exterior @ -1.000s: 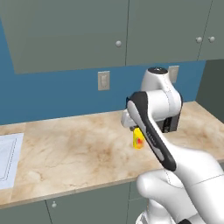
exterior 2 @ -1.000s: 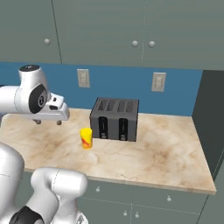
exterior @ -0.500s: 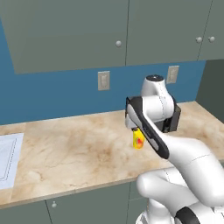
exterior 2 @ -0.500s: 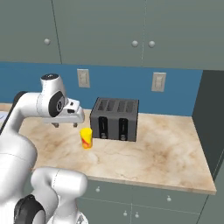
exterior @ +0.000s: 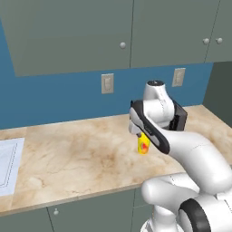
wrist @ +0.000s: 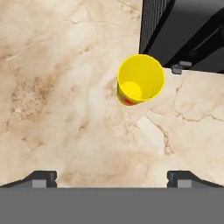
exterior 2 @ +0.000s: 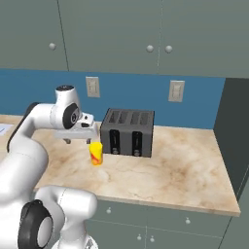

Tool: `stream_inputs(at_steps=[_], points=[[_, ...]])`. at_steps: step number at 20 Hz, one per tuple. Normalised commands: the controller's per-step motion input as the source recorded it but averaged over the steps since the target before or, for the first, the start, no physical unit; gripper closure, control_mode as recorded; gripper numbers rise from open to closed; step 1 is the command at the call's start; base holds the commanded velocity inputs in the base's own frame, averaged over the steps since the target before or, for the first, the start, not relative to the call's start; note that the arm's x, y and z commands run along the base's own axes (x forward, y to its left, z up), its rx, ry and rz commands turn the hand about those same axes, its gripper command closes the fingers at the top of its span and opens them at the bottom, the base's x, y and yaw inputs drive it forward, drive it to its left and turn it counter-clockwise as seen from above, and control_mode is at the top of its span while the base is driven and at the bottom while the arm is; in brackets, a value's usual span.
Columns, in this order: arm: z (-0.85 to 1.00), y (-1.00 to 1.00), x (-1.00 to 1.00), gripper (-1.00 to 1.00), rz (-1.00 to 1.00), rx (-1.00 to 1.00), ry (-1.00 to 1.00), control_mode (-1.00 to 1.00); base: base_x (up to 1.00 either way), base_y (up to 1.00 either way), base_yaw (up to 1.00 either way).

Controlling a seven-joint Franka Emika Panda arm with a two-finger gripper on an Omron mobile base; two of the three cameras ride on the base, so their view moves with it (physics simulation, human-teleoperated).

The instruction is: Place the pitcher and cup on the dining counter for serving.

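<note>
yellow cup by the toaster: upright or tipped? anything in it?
Upright and empty. The cup stands on its base on the counter beside the toaster; the hand view looks straight down its open mouth to a bare yellow bottom.

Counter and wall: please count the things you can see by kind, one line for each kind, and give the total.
Cup: 1
Toaster: 1
Wall outlets: 2
Total: 4
</note>
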Motion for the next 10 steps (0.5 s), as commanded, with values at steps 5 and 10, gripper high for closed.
stream_inputs(at_steps=[5, 10], points=[[-0.24, 0.0, 0.34, -1.0, 0.0, 0.0, 0.01, -1.0, 0.0, 0.0, 0.0], [-0.31, 0.0, 0.36, -1.0, 0.0, 0.0, 0.0, -1.0, 0.0, 0.0, 0.0]])
